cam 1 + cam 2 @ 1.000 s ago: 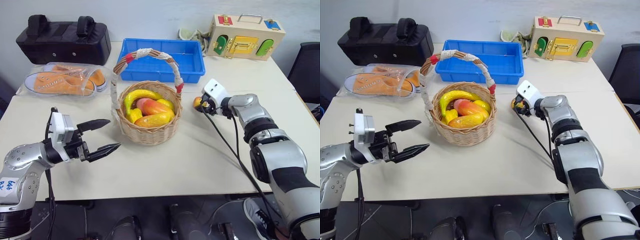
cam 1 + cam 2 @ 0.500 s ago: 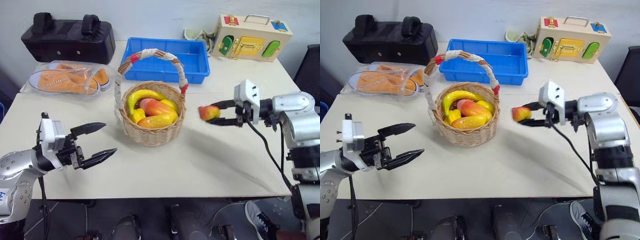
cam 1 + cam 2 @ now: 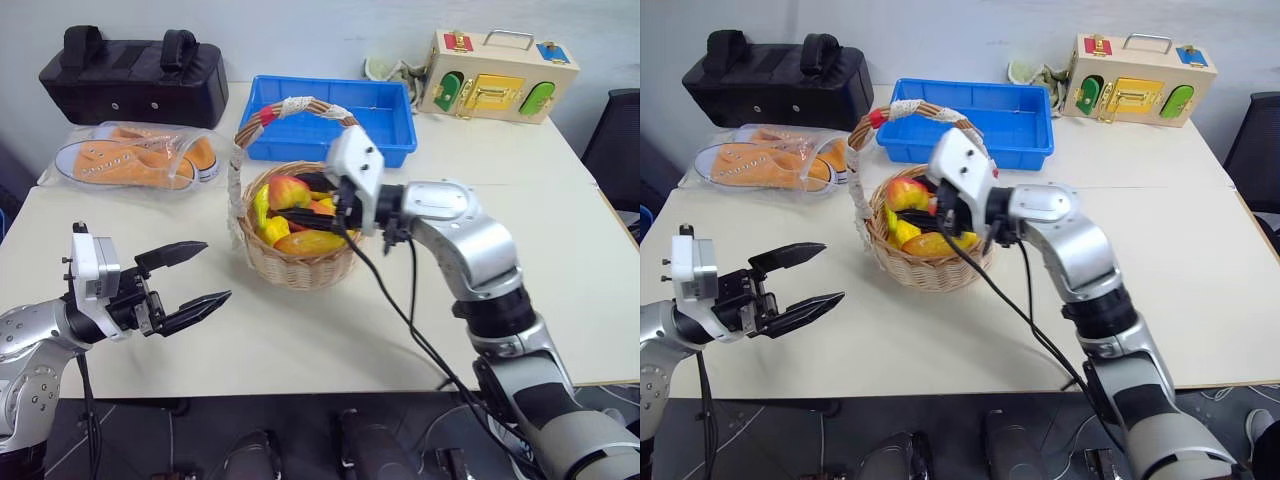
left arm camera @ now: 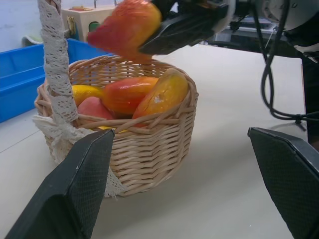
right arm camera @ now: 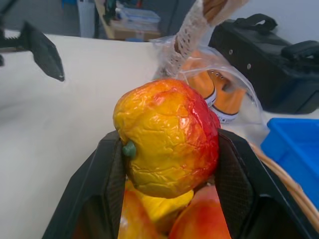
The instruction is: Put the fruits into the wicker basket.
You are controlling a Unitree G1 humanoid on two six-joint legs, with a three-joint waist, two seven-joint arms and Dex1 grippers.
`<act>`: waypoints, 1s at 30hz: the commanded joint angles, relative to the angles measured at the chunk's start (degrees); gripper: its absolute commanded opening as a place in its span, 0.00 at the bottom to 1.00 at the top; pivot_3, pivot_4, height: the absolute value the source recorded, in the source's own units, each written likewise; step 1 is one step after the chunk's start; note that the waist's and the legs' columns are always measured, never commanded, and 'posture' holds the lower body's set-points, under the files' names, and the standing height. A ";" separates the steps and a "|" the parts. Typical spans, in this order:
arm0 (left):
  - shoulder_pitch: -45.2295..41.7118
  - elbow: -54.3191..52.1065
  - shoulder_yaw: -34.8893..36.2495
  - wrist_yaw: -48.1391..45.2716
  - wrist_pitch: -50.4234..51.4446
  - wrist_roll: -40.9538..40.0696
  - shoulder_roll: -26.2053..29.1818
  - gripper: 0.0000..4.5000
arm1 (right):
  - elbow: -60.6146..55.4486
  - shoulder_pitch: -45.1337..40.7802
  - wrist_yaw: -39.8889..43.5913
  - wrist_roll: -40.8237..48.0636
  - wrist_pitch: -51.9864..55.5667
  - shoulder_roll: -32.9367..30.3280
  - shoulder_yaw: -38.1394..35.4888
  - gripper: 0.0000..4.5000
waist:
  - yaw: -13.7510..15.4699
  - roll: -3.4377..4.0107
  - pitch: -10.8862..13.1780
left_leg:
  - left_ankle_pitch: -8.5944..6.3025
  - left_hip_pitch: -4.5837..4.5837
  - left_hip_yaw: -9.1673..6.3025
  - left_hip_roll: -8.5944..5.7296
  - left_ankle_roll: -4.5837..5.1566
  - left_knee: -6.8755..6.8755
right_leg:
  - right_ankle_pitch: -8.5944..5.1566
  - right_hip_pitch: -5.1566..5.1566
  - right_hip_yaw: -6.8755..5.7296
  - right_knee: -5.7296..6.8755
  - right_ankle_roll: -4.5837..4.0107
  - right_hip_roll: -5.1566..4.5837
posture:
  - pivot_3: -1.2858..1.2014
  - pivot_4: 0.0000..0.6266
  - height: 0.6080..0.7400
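Observation:
The wicker basket (image 3: 300, 268) stands mid-table under its white-wrapped handle (image 3: 296, 104). Inside lie a yellow banana (image 3: 262, 214), an orange-yellow mango (image 3: 312, 243) and a reddish fruit. My right gripper (image 3: 300, 192) reaches in from the right, shut on a small red-and-yellow peach-like fruit (image 3: 287, 190) just above the fruits in the basket. In the right wrist view the peach (image 5: 167, 137) sits squeezed between both black fingers (image 5: 107, 174). My left gripper (image 3: 214, 271) hangs open and empty over the table, left of the basket. The left wrist view shows the basket (image 4: 149, 157) and the held peach (image 4: 127, 27).
Behind the basket is a blue plastic tray (image 3: 392, 132). Orange shoes in clear plastic (image 3: 130, 160) and a black bag (image 3: 130, 75) sit at the back left. A wooden latch box (image 3: 500, 75) stands at the back right. A black cable (image 3: 400, 320) hangs from my right wrist.
My right gripper has carried the peach from the table right of the basket leftward to just above the fruits inside it. The left gripper has stayed open and nearly still.

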 commanded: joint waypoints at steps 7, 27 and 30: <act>0.34 -2.30 0.44 0.17 0.57 -1.99 0.11 1.00 | -3.54 2.20 6.30 4.68 -4.30 -4.06 -4.89 0.99 | 0.30 0.00 0.00 | 0.00 -0.16 0.00 0.00 0.00 0.02 | 0.00 -0.19 0.00 0.09 0.01 0.00 | 0.52 0.24 1.00; -4.17 4.20 0.86 -3.86 0.02 -1.21 2.56 1.00 | 15.00 29.03 24.88 16.27 -28.30 -25.22 -33.18 0.99 | 0.33 -0.05 0.06 | -0.11 0.47 0.06 -0.09 0.35 0.07 | 0.10 0.84 0.08 -0.56 0.12 0.01 | 0.52 0.24 1.00; -4.80 4.78 0.82 -4.59 0.62 -1.49 3.14 1.00 | 25.52 20.11 28.38 13.18 -35.09 -25.37 -30.01 0.99 | -0.15 0.01 0.09 | -0.07 0.47 0.05 -0.06 0.33 0.03 | 0.12 0.79 0.08 -0.56 0.12 0.05 | 0.52 0.24 1.00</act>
